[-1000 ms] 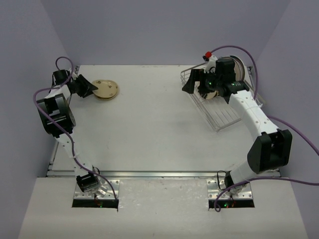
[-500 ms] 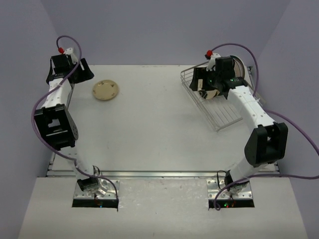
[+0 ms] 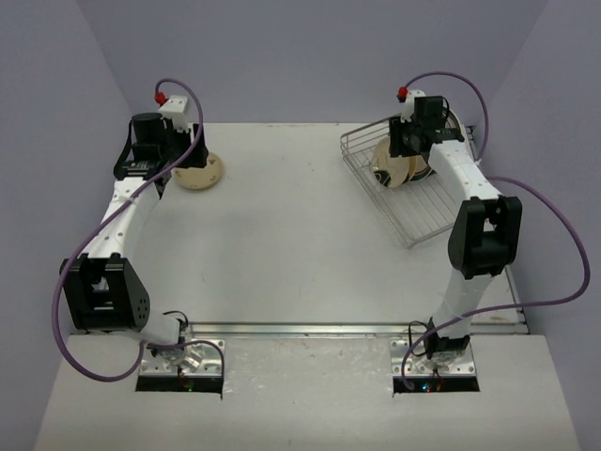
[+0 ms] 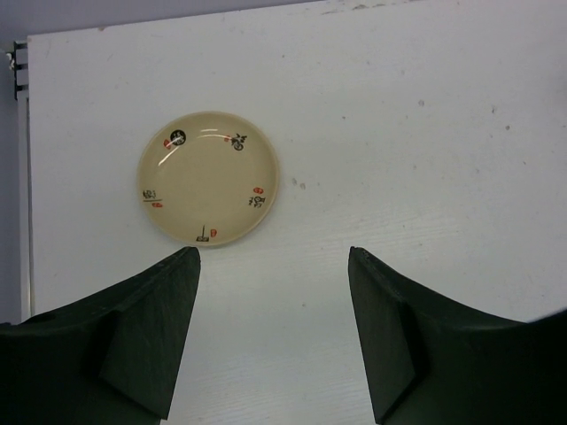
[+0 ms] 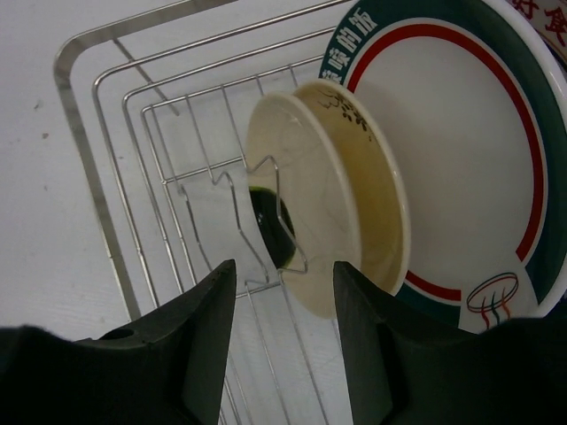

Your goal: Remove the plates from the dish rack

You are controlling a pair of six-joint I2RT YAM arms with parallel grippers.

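Observation:
A small cream plate [image 4: 208, 177] with tiny red and black marks lies flat on the table [image 4: 425, 133]; it is also in the top view [image 3: 201, 173]. My left gripper [image 4: 273, 257] hovers just short of it, open and empty. The wire dish rack [image 5: 89, 177] stands at the far right [image 3: 418, 221]. In it a cream plate [image 5: 341, 212] stands on edge [image 3: 394, 169], with a larger white plate with a green and red rim [image 5: 452, 150] behind it. My right gripper [image 5: 283, 270] hangs over the rack with its jaws apart. The cream plate's lower rim shows beside the right finger.
The rack's near slots hold only bare wire dividers [image 5: 221, 221]. Purple walls close in the table on three sides. Purple cables loop from both wrists. The table's left edge [image 4: 22, 177] runs close to the plate on the table.
My left arm rose and turned near the table's far-left corner, to hover just short of the cream plate lying there. My right arm straightened over the rack and its jaws narrowed.

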